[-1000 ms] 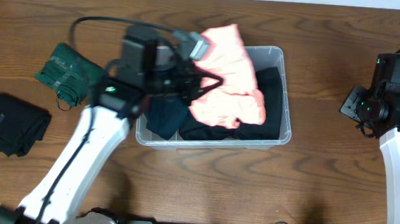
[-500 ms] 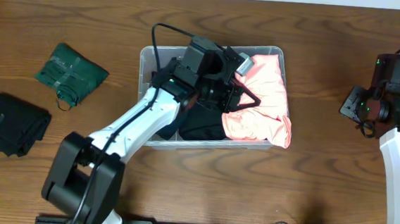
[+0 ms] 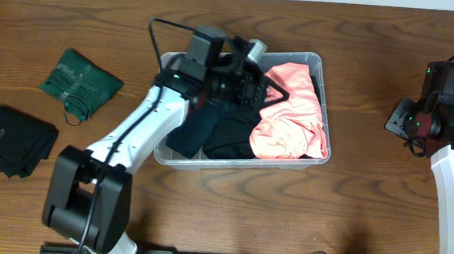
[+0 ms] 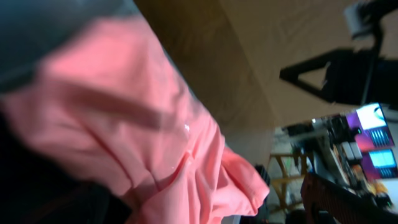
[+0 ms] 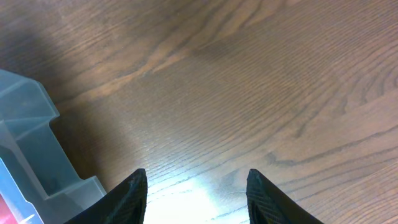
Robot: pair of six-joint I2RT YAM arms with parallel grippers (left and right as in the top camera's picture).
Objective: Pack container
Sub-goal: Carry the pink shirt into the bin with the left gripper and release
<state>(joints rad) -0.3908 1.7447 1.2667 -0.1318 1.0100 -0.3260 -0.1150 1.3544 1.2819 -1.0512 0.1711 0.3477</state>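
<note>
The clear plastic container stands at the table's middle, and its corner shows in the right wrist view. Inside lie a pink garment, a black garment and a dark blue one. My left gripper hangs over the container's far middle, open, right beside the pink garment. The cloth lies loose, and both fingers show at the wrist view's bottom edge. My right gripper stands open over bare wood to the right of the container.
A folded green garment and a black garment lie on the table to the left of the container. The right arm's forearm and gripper are at the right edge.
The left arm carried the pink garment from above the container's middle to its right half, then opened; the garment now lies inside. The right arm has not moved.
</note>
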